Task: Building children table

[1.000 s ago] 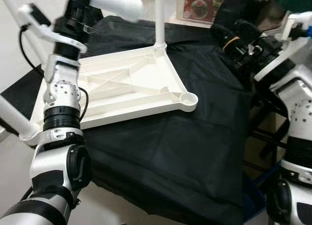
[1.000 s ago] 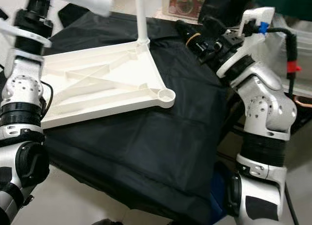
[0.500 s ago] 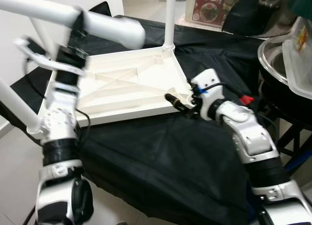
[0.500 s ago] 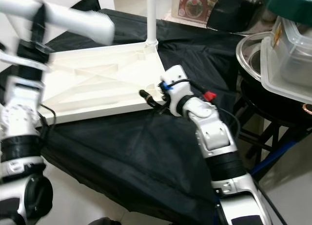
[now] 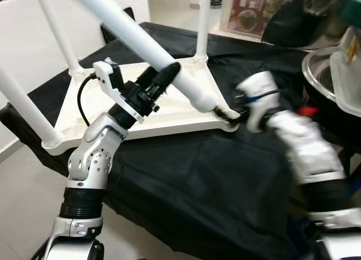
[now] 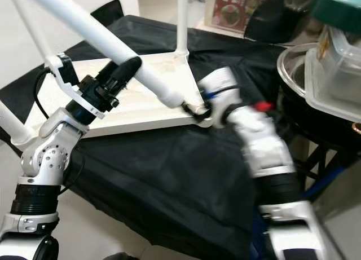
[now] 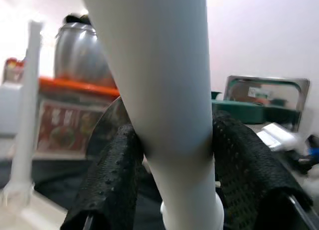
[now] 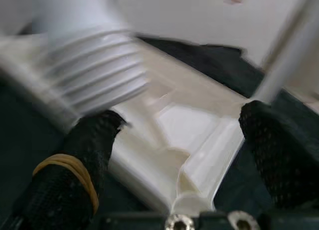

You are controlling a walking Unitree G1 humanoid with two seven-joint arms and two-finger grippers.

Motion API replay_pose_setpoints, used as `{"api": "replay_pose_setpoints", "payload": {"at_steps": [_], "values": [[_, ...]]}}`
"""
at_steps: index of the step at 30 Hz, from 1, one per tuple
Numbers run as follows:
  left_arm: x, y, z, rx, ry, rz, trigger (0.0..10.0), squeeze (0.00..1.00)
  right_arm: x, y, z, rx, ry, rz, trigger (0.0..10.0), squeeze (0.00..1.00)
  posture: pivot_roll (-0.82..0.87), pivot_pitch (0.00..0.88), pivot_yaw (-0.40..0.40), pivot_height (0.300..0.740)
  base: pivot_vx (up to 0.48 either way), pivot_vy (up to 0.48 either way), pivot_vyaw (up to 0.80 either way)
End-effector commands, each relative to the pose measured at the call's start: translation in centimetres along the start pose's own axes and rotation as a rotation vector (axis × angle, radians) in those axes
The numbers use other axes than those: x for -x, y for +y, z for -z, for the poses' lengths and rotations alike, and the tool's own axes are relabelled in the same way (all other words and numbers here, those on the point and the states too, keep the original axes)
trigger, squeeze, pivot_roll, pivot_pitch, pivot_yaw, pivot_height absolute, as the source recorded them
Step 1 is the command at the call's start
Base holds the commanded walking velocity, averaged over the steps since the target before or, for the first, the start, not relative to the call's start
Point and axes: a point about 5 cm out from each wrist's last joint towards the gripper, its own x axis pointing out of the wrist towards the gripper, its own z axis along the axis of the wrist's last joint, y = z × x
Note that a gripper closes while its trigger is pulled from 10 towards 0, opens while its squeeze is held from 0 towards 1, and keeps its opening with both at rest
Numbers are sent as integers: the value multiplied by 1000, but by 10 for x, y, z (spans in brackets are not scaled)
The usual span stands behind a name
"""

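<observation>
Between my left gripper's (image 5: 163,79) closed fingers sits the long white plastic table leg (image 5: 130,37), its threaded tip in the air short of the white plastic tabletop's (image 5: 113,110) last open corner socket; my right gripper (image 5: 234,116), fingers apart, is above that corner; three legs stand fitted

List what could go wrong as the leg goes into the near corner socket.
1. The table leg, clamped in the left gripper, comes in steeply tilted; its threaded end may cross-thread or skid off the corner socket.
2. The right gripper, jaws open above that corner, could get pinched under the leg.
3. The tabletop lies on loose black cloth and may slide if pushed.
</observation>
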Motion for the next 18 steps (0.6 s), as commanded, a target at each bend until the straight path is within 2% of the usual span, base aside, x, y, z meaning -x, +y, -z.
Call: {"api": "replay_pose_setpoints", "payload": {"at_steps": [1, 2, 3, 4, 9, 10, 11, 12, 13, 15, 16, 18], "values": [[0, 4, -1, -90, 41, -17, 10000, 0, 17, 7, -9, 38, 11, -182, 10000, 0, -56, 12, 14, 740, 0, 0, 0], [-3, 3, -4, -115, 40, -13, 10000, 0, 28, 4, -9, 58, 64, -225, 10000, 0, -57, 11, 13, 740, 0, 0, 0], [-3, 3, -4, -115, 40, -13, 10000, 0, 28, 4, -9, 58, 64, -225, 10000, 0, -57, 11, 13, 740, 0, 0, 0], [-6, 3, -8, -130, 31, -11, 10000, 0, 36, 1, -11, 69, 88, -248, 10000, 0, -58, 15, 14, 740, 0, 0, 0], [-10, 2, -16, -150, 23, 0, 10000, 0, 42, -3, -22, 89, 75, -272, 10000, 0, -60, 17, 18, 740, 0, 0, 0], [-11, 1, -19, -164, 25, 13, 9922, 0, 37, 0, -32, 95, 15, -290, 10000, 0, -62, 17, 18, 740, 0, 0, 0], [-11, 1, -19, -164, 25, 13, 9922, 0, 37, 0, -32, 95, 15, -290, 10000, 0, -62, 17, 18, 740, 0, 0, 0], [-13, -1, -20, -168, 30, 29, 9843, 0, 28, 2, -43, 102, -66, -275, 10000, 0, -62, 19, 22, 740, 0, 0, 0], [-13, -1, -20, -168, 30, 29, 9843, 0, 28, 2, -43, 102, -66, -275, 10000, 0, -62, 19, 22, 740, 0, 0, 0], [-15, -5, -18, -184, 47, 56, 9686, 0, 11, 5, -60, 115, -171, -247, 10000, 0, -63, 24, 25, 740, 0, 0, 0], [-15, -5, -18, -184, 47, 56, 9686, 0, 11, 5, -60, 115, -171, -247, 10000, 0, -63, 24, 25, 740, 0, 0, 0], [-15, -10, -13, -194, 64, 79, 9529, 0, -6, 19, -71, 132, -213, -285, 10000, 0, -65, 27, 28, 740, 0, 0, 0]]}}
